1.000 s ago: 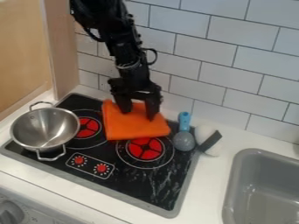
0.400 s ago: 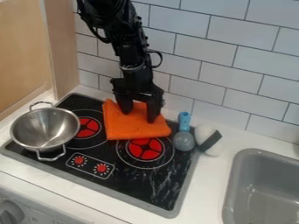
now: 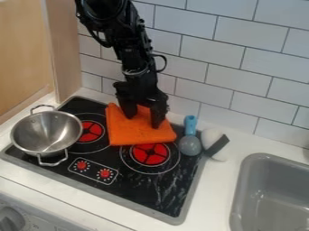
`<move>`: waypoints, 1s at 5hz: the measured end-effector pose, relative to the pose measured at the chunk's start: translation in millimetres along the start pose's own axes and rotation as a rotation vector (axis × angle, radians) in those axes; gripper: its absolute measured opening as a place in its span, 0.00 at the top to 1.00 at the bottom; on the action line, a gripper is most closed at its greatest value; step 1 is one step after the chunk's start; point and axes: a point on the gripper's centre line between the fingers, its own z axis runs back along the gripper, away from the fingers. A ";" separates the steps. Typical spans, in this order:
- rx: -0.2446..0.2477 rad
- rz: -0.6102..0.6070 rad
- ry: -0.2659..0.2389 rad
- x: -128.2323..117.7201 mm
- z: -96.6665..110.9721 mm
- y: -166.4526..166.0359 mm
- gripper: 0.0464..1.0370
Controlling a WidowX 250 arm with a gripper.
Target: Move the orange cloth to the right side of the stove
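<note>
The folded orange cloth [image 3: 138, 135] is lying at the back middle of the black toy stove [image 3: 138, 189], its front edge overlapping the ring of the red-centred burner [image 3: 149, 154]. Over it hangs the black two-finger gripper [image 3: 143, 121], fingers spread wide, tips down at the cloth with orange showing between them. The black robot arm [image 3: 134, 56] comes in at the top, left of middle, and slants down to the right, the gripper pointing nearly straight down.

Compared with the first frame, the fingertips sit a touch lower and the cloth has barely shifted; the upper arm has swung slightly left since the second.

Off to the cloth's left there's a shiny two-handled metal pot [image 3: 47, 133]; to its right, a blue-handled grey spoon [image 3: 190, 145] beside a white rounded thing with a black band [image 3: 212, 136].
</note>
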 end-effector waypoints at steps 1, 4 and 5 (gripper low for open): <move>-0.008 0.001 -0.002 -9.1 1.0 -3.7 0.04; 0.017 -0.067 0.005 -47.4 0.7 -33.1 0.04; 0.031 -0.095 -0.003 -61.1 -0.6 -45.3 0.04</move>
